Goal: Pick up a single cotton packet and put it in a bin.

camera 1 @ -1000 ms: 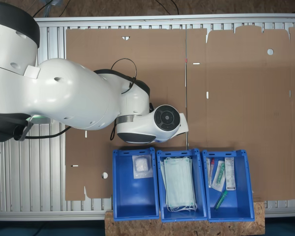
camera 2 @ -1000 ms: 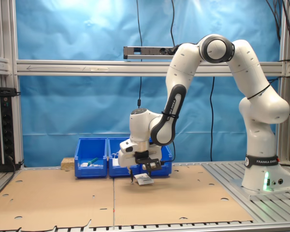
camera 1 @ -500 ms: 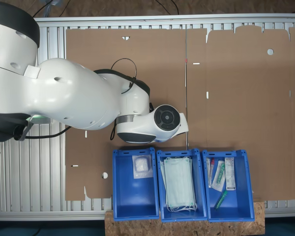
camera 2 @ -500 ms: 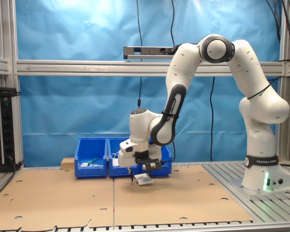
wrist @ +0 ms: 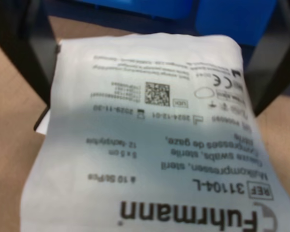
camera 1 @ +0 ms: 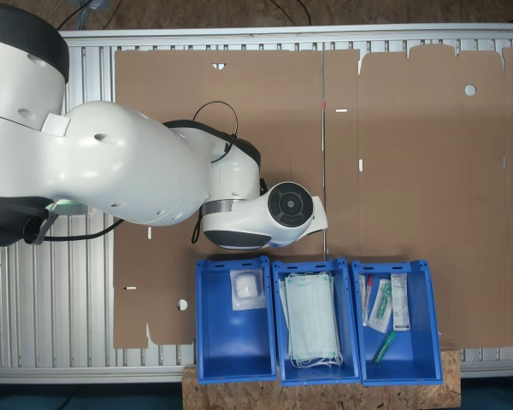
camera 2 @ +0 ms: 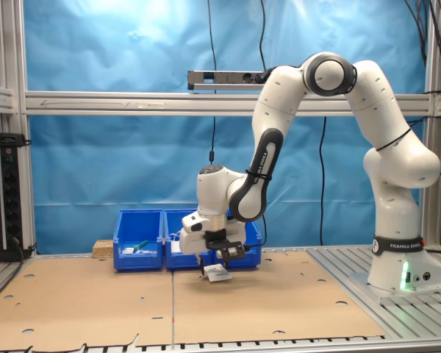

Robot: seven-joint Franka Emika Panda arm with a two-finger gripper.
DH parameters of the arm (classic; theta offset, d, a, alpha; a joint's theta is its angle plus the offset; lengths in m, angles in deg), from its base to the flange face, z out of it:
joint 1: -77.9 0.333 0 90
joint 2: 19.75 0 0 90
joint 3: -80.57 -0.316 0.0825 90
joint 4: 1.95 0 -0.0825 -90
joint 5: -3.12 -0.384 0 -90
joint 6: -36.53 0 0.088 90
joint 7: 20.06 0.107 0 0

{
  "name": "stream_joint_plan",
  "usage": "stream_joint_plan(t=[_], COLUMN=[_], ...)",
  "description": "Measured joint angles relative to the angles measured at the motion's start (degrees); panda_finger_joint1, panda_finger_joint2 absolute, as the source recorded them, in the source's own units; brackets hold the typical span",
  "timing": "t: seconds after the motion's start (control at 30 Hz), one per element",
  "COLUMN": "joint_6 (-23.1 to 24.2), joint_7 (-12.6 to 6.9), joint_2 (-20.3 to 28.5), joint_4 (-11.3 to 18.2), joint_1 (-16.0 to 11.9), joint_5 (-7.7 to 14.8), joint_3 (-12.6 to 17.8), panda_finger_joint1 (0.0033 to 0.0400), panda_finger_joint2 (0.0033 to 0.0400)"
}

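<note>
Since a second ago my gripper [camera 2: 217, 266] has not moved in the second exterior view, and the cotton packet [camera 2: 219, 274] is still lying on the cardboard sheet [camera 2: 279, 309]. The first exterior view shows no change: my arm [camera 1: 137, 171] covers the pick site.

Gripper state: my fingers [wrist: 24, 63] are open around the packet's far edge, one dark finger at each side of it in the wrist view. The packet [wrist: 154, 140] lies below them, near the blue bins but not yet over any.

Handling assessment: the packet looks light, thin and soft. It curls slightly, so I judge it will flap in a fast move. The smooth wrapper could slip; an edge grip is adequate only for a gentle carry.

Destination: the bin [camera 1: 235, 320] at the first exterior view's left, holding one small white packet [camera 1: 247, 290]. The face masks [camera 1: 312, 320] and syringe packs [camera 1: 385, 307] occupy the other two.
</note>
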Motion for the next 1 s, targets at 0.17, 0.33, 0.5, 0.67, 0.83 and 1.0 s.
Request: stream_joint_plan(t=[0.17, 0.33, 0.5, 0.67, 0.83, 1.0], joint_6=[0.0, 0.0, 0.0, 0.0, 0.0, 0.0], joint_7=[0.0, 0.0, 0.0, 0.0, 0.0, 0.0], joint_2=[0.0, 0.0, 0.0, 0.0, 0.0, 0.0], joint_4=[0.0, 0.0, 0.0, 0.0, 0.0, 0.0], joint_1=[0.0, 0.0, 0.0, 0.0, 0.0, 0.0], joint_5=[0.0, 0.0, 0.0, 0.0, 0.0, 0.0], joint_3=[0.0, 0.0, 0.0, 0.0, 0.0, 0.0], panda_finger_joint1=[0.0361, 0.02, 0.0108, 0.0108, 0.0059, 0.0059], panda_finger_joint2=[0.0361, 0.02, 0.0108, 0.0108, 0.0059, 0.0059])
